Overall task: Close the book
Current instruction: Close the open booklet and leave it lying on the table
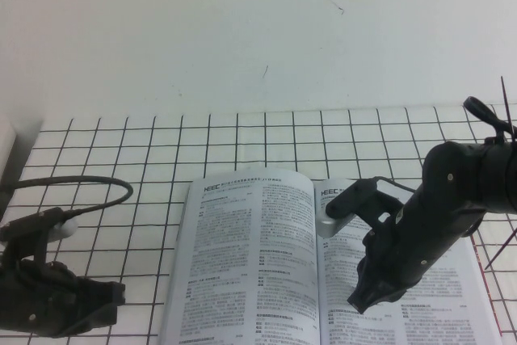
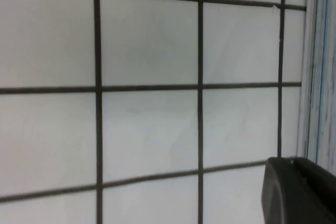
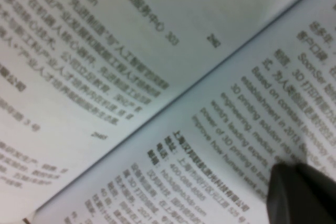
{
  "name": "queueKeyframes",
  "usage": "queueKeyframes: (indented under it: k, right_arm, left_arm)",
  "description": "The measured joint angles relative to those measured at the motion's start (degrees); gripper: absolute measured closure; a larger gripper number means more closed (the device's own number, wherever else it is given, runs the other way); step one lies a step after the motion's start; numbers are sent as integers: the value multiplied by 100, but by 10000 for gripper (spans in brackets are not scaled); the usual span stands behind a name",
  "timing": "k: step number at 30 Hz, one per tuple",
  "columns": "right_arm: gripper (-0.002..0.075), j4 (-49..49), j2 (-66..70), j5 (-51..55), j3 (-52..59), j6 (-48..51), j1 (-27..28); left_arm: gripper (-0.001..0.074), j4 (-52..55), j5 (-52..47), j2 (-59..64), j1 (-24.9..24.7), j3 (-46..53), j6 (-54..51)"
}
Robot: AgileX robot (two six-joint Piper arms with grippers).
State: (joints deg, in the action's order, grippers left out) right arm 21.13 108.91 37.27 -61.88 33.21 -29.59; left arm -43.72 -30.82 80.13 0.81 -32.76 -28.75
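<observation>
High view: white table (image 1: 242, 131) ruled with a black grid, spread below a plain wall. On it, at the near middle, the open book (image 1: 250, 264), lying flat with both printed pages up, far edge toward the wall, near edge cut off by the frame. Over the right page, the black right arm (image 1: 452, 191), slanting down from the right side. At the near left, the left arm (image 1: 40, 296), low over bare grid, with a dark cable (image 1: 97, 182) looped above it. Smaller, the right gripper (image 1: 361, 300), tipped down at the right page near the spine, tapered to a single point, pressed together and pinching nothing; touching the paper or just above it, cannot tell. Smaller again, the left gripper (image 1: 109, 295), aimed toward the book's left edge, near it but apart; spread or pressed together, cannot tell. Right wrist view: print of both pages close up, crossed by the gutter.
</observation>
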Motion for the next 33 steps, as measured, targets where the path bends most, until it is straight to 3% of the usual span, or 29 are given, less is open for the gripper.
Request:
queueKeyframes:
  k: [9, 19, 33]
  right_arm:
    - [729, -13, 0, 0, 0, -41, 0]
    - [729, -13, 0, 0, 0, -50, 0]
    - [729, -13, 0, 0, 0, -50, 0]
  left_arm:
    - [737, -1841, 433, 939, -193, -22, -1685]
    - [737, -2070, 1176, 1170, -927, -32, -1826]
    - [739, -2816, 1214, 1203, -1263, -32, -2152]
